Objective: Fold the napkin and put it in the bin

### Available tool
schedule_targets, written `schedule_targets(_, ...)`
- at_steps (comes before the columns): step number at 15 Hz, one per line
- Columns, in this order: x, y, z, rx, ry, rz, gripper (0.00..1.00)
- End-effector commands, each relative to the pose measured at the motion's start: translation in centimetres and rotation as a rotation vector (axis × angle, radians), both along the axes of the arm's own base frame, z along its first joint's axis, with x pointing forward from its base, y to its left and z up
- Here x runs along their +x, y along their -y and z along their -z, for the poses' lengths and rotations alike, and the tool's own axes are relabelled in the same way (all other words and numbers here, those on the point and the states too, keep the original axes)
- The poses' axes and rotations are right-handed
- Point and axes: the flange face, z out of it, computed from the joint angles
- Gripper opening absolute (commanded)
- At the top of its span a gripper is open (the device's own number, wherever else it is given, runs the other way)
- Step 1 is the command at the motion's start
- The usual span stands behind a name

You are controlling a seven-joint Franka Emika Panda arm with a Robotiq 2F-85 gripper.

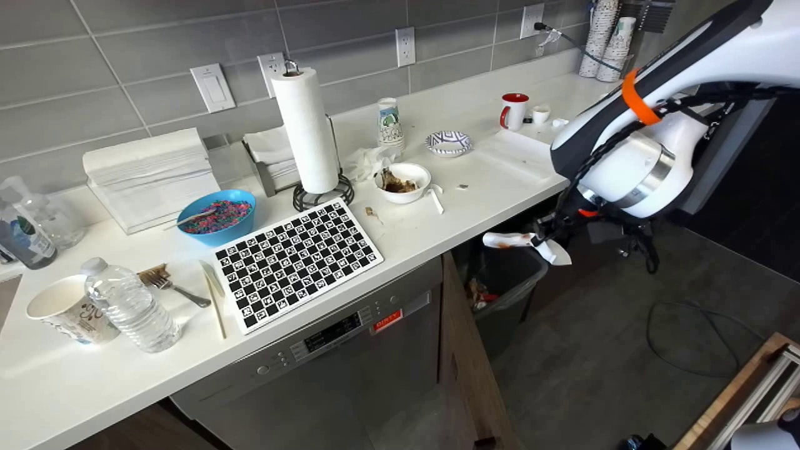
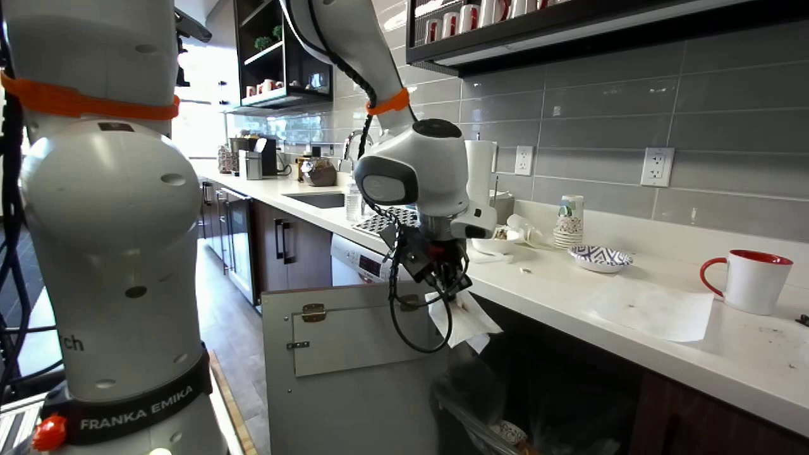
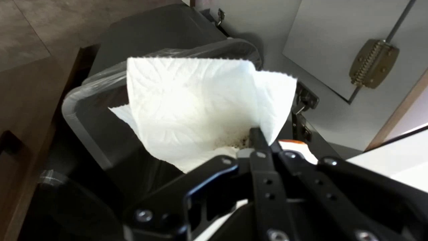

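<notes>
One white paper napkin (image 3: 190, 100), that's what we've got in the gripper (image 3: 266, 144), and the fingers (image 3: 258, 139) are pinched together with the paper clamped between them! We see it doubled into layers, edges splayed, brown speckles right by the fingertips. It hangs above the bin (image 3: 89, 140), and in our wrist view the paper covers a good part of the mouth. That dark bin wears a clear plastic liner (image 3: 103, 78) over its rim, and in an exterior view we spot red and pale rubbish (image 1: 481, 297) down inside. Next to it the cabinet door (image 2: 354, 404) stands swung out, a brass-coloured spring hinge (image 3: 373, 63) on its inner face.

Up to the white counter (image 1: 412, 231), and it's busy! We have a white bowl (image 1: 406, 197) with brown food remains (image 1: 397, 182), a white plastic utensil (image 1: 437, 202) just beside it, then a patterned bowl (image 1: 449, 152) and a red-rimmed mug (image 2: 755, 287), all near the counter's bin end. Further along we find the paper towel roll (image 1: 306, 131) upright, a black-and-white marker board (image 1: 297, 262) lying flat, a blue bowl (image 1: 228, 234) of colourful bits, and a clear water bottle (image 1: 134, 309). Below, the dishwasher (image 1: 325, 387) carries a red label (image 1: 387, 320) reading DIRTY.
</notes>
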Motion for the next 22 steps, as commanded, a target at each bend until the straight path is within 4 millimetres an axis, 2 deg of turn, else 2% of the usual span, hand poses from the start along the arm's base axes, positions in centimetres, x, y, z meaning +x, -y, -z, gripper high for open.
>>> schedule_targets(1,0.6,0.5,1.2,0.055,0.043,0.029,0.0)
schedule_targets(3,0.4,0.8,2.6,0.077,0.059,0.041,0.0)
schedule_targets(14,-1.1,0.9,13.7,0.134,0.08,0.026,0.0)
schedule_targets(22,0.1,1.6,18.4,0.098,0.124,0.07,0.0)
